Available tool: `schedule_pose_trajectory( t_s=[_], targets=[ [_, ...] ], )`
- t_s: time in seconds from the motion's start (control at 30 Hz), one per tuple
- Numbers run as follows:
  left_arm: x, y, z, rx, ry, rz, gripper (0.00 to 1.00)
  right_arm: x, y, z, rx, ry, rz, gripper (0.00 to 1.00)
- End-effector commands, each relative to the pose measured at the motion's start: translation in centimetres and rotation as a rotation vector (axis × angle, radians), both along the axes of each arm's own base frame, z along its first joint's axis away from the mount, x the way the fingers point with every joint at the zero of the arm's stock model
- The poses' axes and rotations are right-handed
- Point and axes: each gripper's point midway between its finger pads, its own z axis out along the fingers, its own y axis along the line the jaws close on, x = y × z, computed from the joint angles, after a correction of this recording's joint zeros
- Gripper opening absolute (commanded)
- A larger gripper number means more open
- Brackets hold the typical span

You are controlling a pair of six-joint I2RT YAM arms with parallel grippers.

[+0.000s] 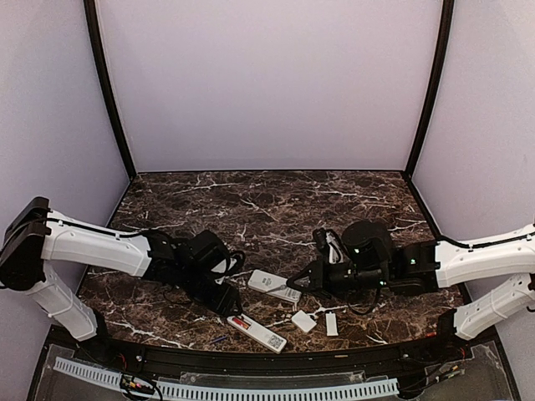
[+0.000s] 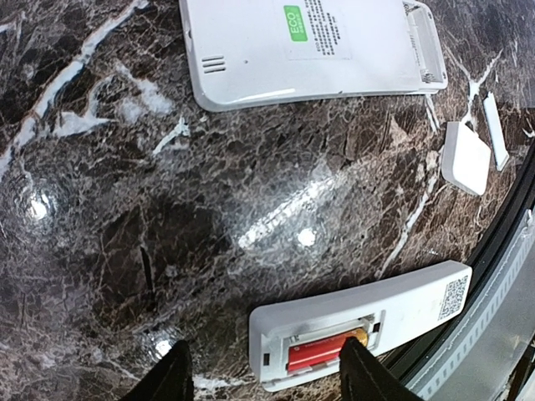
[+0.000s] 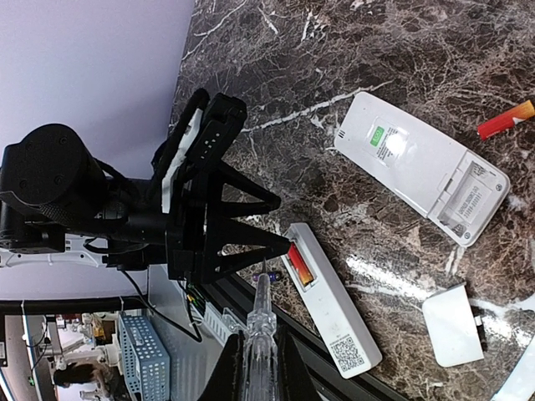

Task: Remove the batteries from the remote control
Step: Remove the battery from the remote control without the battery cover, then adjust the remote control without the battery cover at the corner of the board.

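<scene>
Red battery (image 2: 322, 352), lying lengthwise in slim white remote (image 2: 401, 302)

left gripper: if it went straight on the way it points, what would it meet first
Probably the slim white remote, at its open compartment holding a red battery, between the left gripper's open fingers; depth unclear.

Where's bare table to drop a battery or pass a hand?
Free: the table, its whole back half. Crowded: front centre, with wide remote, slim remote and two covers between left gripper and right gripper gripping clear tool.
</scene>
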Motion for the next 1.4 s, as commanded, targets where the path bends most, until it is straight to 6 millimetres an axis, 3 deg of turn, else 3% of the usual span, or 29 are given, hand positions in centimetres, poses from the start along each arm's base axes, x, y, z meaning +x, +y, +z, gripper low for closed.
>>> schedule_pose_trajectory(
  t_s=[0.0,0.2,1.03,1.37],
  targets=[
    [-0.6,0.5,-0.9,0.030,0.017,-0.018,0.56,0.2,-0.2,0.2,0.014,-0.009,-0.017,0.00],
    [-0.6,0.1,-1.4,0.023,0.036,-0.008,0.46,0.2,-0.1,0.0,0.014,-0.006,-0.015,0.00],
    [-1.5,-0.1,-2.7,0.082,0.057,-0.019,0.25,0.3,0.1,-0.2,0.020,-0.001,-0.018,0.00],
    [-1.4,2.1,-3.1,0.124,0.044,0.112,0.15,0.4,0.2,-0.1,0.023,-0.007,-0.021,0.00]
  ],
)
